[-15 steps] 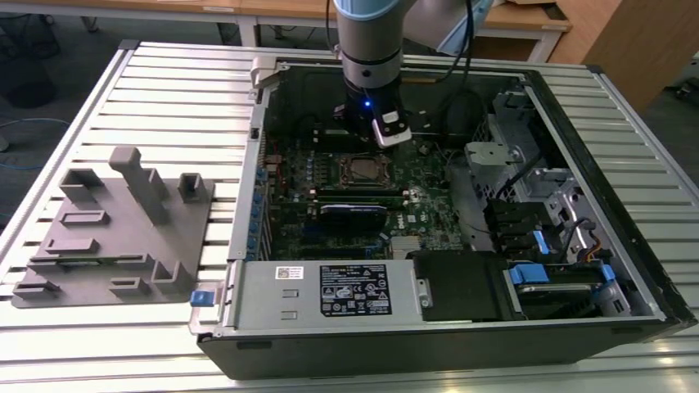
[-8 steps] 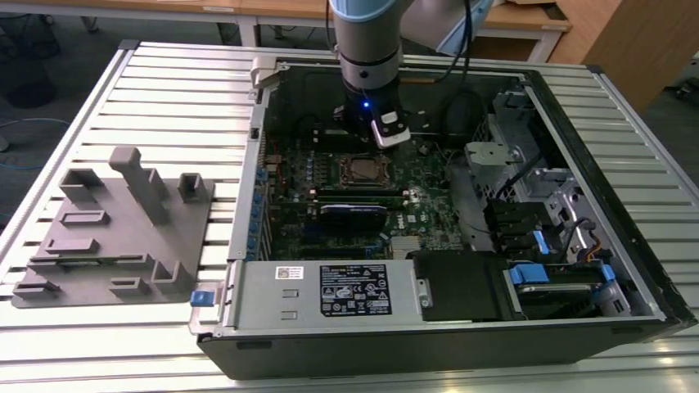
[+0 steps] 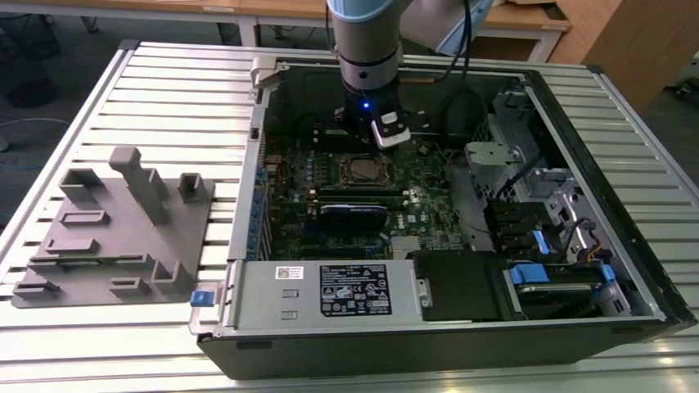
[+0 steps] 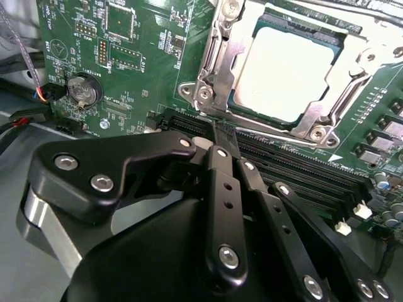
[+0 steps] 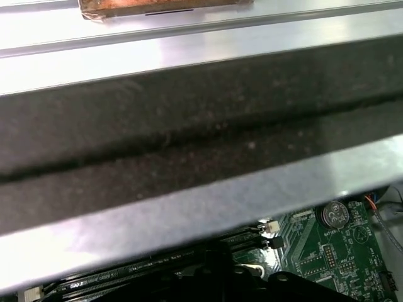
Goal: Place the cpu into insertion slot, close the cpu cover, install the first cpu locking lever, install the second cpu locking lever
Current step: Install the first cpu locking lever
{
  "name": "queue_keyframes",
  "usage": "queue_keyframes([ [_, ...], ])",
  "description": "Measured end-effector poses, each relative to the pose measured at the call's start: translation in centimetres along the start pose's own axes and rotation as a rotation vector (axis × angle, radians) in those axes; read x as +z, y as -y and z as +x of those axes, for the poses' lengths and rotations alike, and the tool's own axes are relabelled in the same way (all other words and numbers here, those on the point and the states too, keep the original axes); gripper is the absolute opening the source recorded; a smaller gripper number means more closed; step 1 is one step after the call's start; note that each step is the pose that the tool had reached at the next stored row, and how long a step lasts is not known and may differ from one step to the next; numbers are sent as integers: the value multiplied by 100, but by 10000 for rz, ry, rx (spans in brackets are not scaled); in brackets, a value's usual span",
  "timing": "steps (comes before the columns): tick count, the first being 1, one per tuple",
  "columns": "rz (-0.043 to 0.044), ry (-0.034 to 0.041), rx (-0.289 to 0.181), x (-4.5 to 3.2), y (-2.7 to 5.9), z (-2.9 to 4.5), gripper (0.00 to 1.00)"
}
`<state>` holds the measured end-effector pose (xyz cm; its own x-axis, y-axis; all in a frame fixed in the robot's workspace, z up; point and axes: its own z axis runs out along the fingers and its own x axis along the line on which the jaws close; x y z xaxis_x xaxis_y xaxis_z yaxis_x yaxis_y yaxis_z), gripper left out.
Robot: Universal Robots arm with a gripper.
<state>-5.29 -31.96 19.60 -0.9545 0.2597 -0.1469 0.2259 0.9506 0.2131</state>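
Observation:
In the second wrist view the cpu (image 4: 286,66) lies flat in the insertion slot (image 4: 203,94), silvery top up. The cpu cover (image 4: 217,50) is down around it as a metal frame. My gripper (image 4: 220,133) is shut with nothing in it. Its black fingertips hover just beside the socket's edge, over the long black memory slots (image 4: 296,173). The locking levers show as bent silvery arms along the frame's sides. In the exterior view the gripper (image 3: 377,139) hangs inside the open computer case, just behind the insertion slot (image 3: 366,170).
The case walls (image 3: 245,205) rise around the motherboard (image 3: 426,192). A drive cage (image 3: 546,221) and power supply (image 3: 327,291) fill the exterior view's right and front. A grey fixture block (image 3: 110,237) stands on the slatted table at the left. A coin battery (image 4: 84,90) sits near the socket.

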Motion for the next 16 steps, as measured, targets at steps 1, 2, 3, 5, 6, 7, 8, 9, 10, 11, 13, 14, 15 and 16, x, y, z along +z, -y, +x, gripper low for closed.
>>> queue_keyframes([
  [1, 8, 14, -4, 0, 0, 1, 11],
  [2, 16, 25, -7, 1, 0, 1, 11],
  [3, 38, 54, -18, 1, 1, 2, 11],
  [5, 81, 91, -33, 3, 1, 3, 11],
  [6, 104, 111, -40, 3, 2, 4, 11],
  [7, 124, 132, -48, 4, 2, 5, 11],
  [8, 127, 148, -52, 4, 3, 8, 11],
  [9, 125, 161, -55, 5, 4, 11, 11],
  [10, 122, 175, -57, 6, 5, 14, 11],
  [11, 118, 188, -59, 7, 6, 16, 11],
  [13, 110, 217, -63, 11, 8, 22, 11],
  [14, 106, 232, -66, 13, 10, 24, 11],
  [15, 103, 246, -69, 15, 11, 26, 11],
  [16, 100, 261, -71, 18, 12, 29, 11],
])
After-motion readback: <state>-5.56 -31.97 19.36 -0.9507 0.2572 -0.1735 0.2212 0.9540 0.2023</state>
